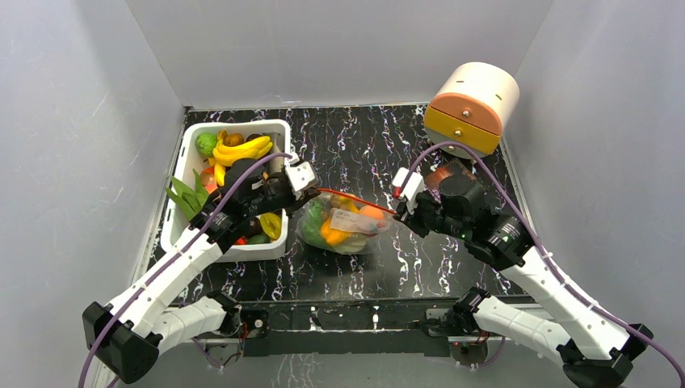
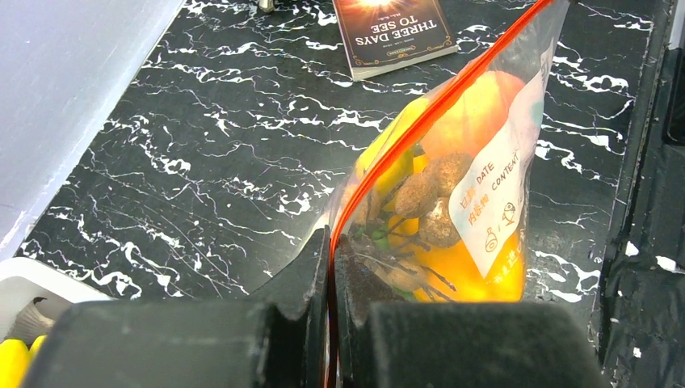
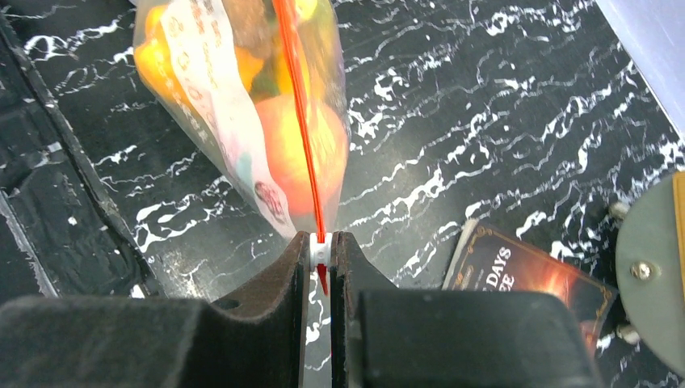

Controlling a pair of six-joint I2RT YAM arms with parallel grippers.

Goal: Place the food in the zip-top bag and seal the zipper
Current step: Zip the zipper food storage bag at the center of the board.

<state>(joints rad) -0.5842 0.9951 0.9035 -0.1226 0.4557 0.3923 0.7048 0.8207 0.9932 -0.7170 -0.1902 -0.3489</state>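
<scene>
Between the two arms: zip-top bag [image 1: 343,228], clear crinkly plastic with a white printed label, sagging below its taut mouth over the desk [image 1: 355,145].
Zipper [image 1: 355,200]: thin red-orange strip, drawn straight from one gripper to the other.
Left gripper [image 2: 331,250]: blunt black jaws pinched tight on the zipper's left end.
Right gripper [image 3: 321,246]: jaws narrow, clamped on the zipper's other end, a small white piece between the tips.
Food [image 2: 476,113]: glossy rounded orange and yellow pieces and knobbly brown ones inside the bag; curved yellow bananas [image 1: 242,149] and pointed green leaves lie in the tub.
Tub [image 1: 182,234]: white, rectangular, smooth-walled, at the desk's left.
Desk: glossy black with white marble veining.
Book [image 2: 396,32]: flat, dark brown, printed, lying beyond the bag.
</scene>
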